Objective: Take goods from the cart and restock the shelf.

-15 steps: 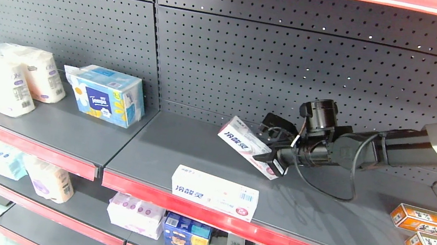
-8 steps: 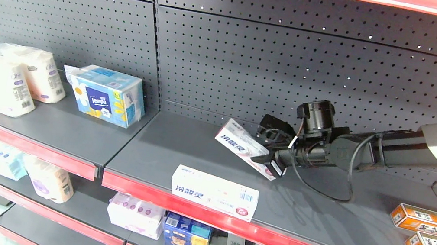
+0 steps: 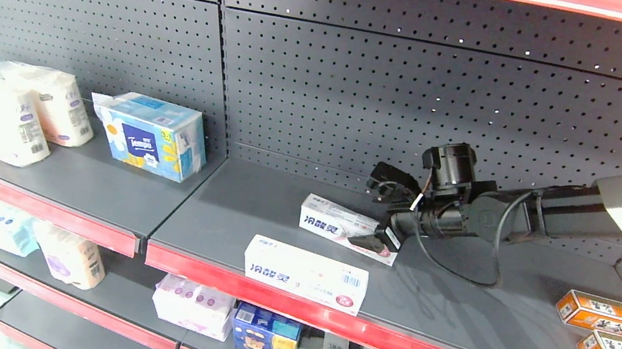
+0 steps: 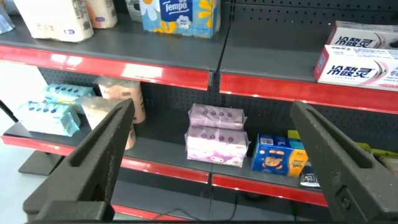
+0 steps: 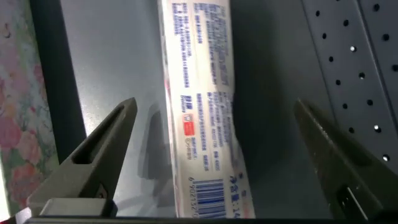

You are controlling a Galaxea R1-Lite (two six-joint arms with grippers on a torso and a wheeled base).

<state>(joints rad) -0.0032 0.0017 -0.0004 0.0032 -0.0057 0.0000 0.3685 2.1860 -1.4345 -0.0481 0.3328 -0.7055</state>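
The left claw (image 4: 212, 106) hangs with its two dark fingers (image 4: 93, 155) spread wide apart. Framed between them (on a lower shelf (image 4: 168, 168) beyond) sit two stacked pink tissue packs (image 4: 215, 134), with a blue carton (image 4: 277, 155) just beside them. Past one finger lie pale blue packs (image 4: 50, 112). Past the other, on the red-edged upper shelf (image 4: 124, 65), is a white toothpaste box (image 4: 364, 59). A blue tissue pack (image 4: 180, 15) stands there too.

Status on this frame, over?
Left gripper: jaws open, empty. Right gripper: jaws open, straddling toothpaste box lying flat on shelf. Second toothpaste box at front edge, apart.
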